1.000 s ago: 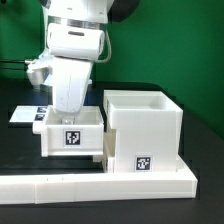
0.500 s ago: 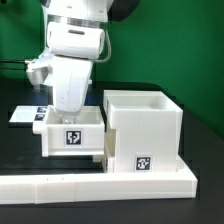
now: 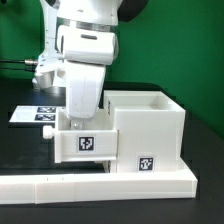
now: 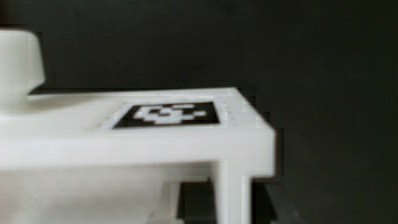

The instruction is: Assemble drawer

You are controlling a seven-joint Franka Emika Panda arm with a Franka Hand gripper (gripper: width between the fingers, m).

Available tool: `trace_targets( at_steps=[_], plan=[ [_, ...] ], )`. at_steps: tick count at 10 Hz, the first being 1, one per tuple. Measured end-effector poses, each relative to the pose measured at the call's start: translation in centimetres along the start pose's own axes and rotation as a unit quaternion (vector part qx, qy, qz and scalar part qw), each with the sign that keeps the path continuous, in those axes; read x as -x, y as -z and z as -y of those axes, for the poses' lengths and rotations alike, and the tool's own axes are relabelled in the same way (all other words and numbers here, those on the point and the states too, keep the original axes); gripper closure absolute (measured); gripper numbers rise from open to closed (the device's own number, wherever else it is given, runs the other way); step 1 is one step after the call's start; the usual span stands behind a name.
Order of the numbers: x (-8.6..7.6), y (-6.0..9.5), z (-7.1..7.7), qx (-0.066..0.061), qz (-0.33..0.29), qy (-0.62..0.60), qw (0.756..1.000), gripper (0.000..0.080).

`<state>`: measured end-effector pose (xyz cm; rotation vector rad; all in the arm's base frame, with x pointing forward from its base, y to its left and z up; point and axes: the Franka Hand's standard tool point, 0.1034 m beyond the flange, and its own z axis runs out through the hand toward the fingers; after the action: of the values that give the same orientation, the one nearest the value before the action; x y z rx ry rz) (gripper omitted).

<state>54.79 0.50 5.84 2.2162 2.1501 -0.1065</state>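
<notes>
Since half a second ago the tray point(image 3: 85, 143) has slid toward the exterior view's right and now overlaps the box shell point(image 3: 150, 120), both close to the low white rail point(image 3: 60, 184) on the table. My tool point(image 3: 80, 118) reaches down into the tray; whether it is clamped on a wall I cannot tell. The tray looks slightly tilted, so I judge it could jam in the shell's opening if pushed askew. It is white plastic with a square black-and-white tag point(image 4: 169, 113).

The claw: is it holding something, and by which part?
Probably the smaller tray, by its top rim. The claw sits right on it, but its fingertips are hidden, so it is uncertain.
</notes>
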Motion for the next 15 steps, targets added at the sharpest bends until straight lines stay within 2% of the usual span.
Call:
trace_targets(
  at_steps=[4, 8, 15],
  plan=[
    [0.06, -0.1, 0.09, -0.001, 0.001, 0.001, 1.0, 0.0757],
    [0.03, -0.06, 0.25, -0.008, 0.006, 0.021, 1.0, 0.0757],
    [0.18, -0.06, 0.22, -0.006, 0.006, 0.024, 1.0, 0.0757]
  ],
)
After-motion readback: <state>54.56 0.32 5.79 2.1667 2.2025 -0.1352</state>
